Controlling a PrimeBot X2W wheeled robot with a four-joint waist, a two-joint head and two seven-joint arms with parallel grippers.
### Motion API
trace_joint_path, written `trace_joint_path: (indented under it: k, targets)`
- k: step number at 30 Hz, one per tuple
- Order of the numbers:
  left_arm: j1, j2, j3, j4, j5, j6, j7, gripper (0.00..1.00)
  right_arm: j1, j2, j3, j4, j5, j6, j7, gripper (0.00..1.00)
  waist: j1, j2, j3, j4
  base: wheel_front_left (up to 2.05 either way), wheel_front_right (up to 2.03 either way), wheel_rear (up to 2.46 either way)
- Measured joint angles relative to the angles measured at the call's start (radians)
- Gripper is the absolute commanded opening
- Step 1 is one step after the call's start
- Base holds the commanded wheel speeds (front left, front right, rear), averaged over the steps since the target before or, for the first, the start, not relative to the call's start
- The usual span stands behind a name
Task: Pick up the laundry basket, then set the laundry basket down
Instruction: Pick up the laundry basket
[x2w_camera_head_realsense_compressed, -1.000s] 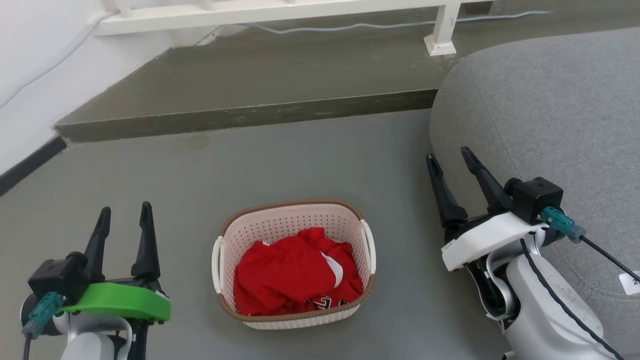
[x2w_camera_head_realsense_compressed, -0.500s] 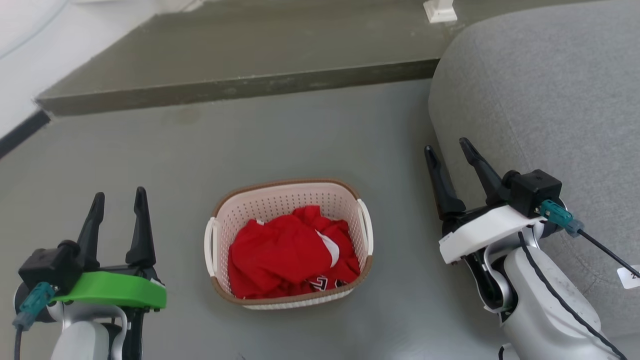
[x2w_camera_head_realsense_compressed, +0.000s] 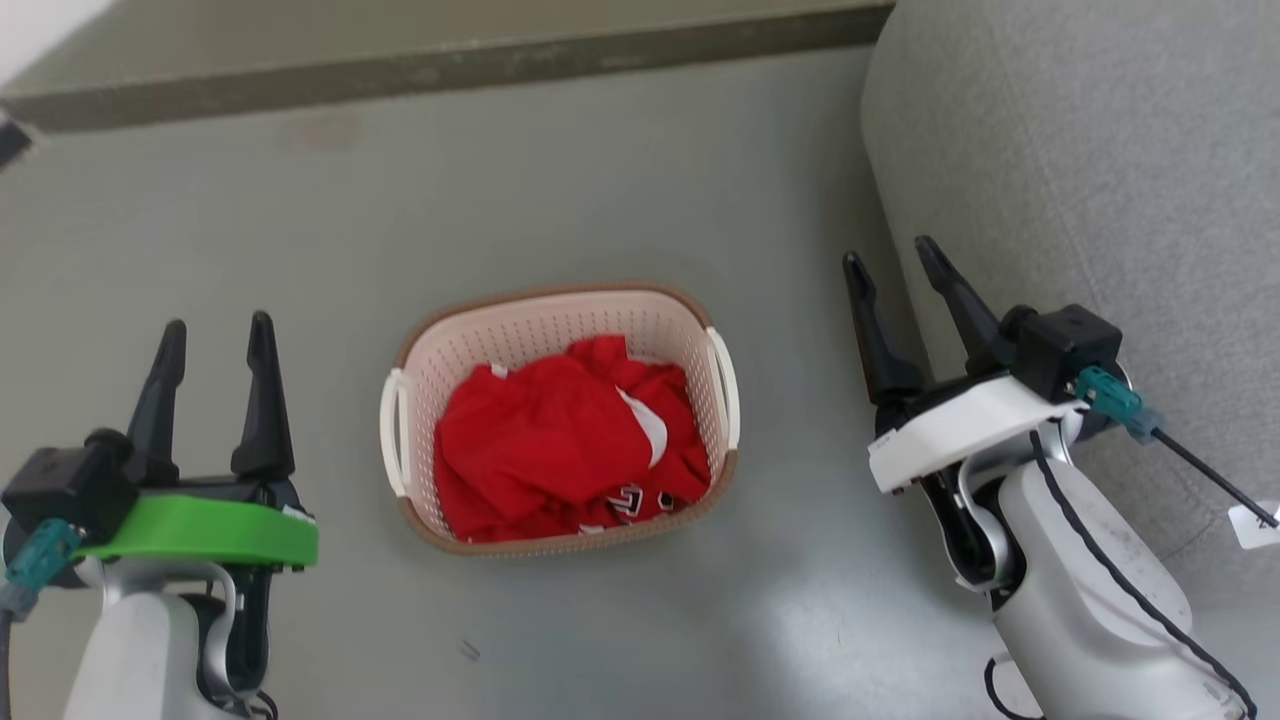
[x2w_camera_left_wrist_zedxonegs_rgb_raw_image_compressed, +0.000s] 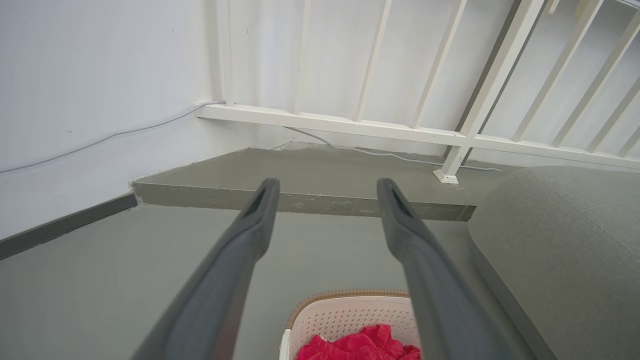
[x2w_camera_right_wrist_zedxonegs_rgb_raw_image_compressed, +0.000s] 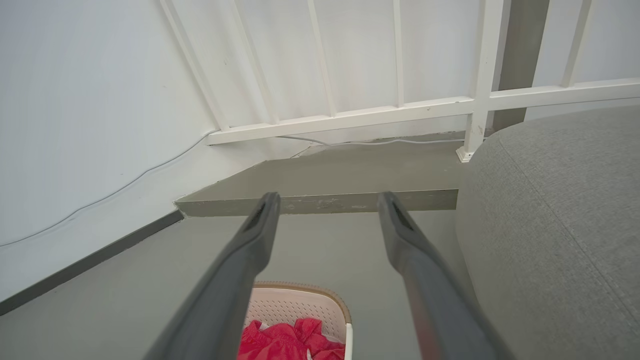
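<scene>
Head view: laundry basket (x2w_camera_head_realsense_compressed: 520, 335) looks light, stiff — grab the side handles (x2w_camera_head_realsense_compressed: 722, 385); left gripper (x2w_camera_head_realsense_compressed: 218, 322), right gripper (x2w_camera_head_realsense_compressed: 889, 250) both gape empty.

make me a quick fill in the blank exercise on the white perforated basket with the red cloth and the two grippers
1. The cream-white perforated plastic laundry basket with a brown rim holds a crumpled ____ garment.
2. The basket rests on the grey ____.
3. The left gripper and right gripper are both ____, holding nothing.
4. The grey fabric sofa lies on the robot's ____ side.
Missing words: red; floor; open; right.
</scene>
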Motion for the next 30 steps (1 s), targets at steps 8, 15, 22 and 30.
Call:
trace_joint_path:
  k: [8, 15, 22, 30]
  targets:
    - [-0.045, 0.017, 0.002, 0.009, -0.002, -0.004, 0.000, 1.00, -0.034, 0.009, 0.001, 0.028, -0.002, -0.009, -0.002, 1.00, 0.0000, 0.0000, 0.086, -0.010, 0.00, 0.00, 0.00]
    - [-0.083, 0.031, 0.001, 0.050, -0.007, -0.008, 0.000, 1.00, -0.075, 0.014, 0.001, 0.061, -0.001, -0.009, -0.002, 1.00, 0.0000, 0.0000, 0.161, -0.017, 0.00, 0.00, 0.00]
    - [-0.144, 0.034, -0.028, 0.087, -0.025, -0.014, 0.000, 1.00, -0.118, 0.021, 0.002, 0.102, 0.002, -0.009, -0.002, 1.00, 0.0001, 0.0000, 0.235, -0.019, 0.00, 0.00, 0.00]
    - [-0.198, 0.052, -0.042, 0.156, -0.033, -0.016, 0.014, 1.00, -0.171, 0.030, 0.015, 0.154, 0.016, -0.008, 0.002, 1.00, 0.0001, 0.0000, 0.316, -0.012, 0.00, 0.00, 0.00]
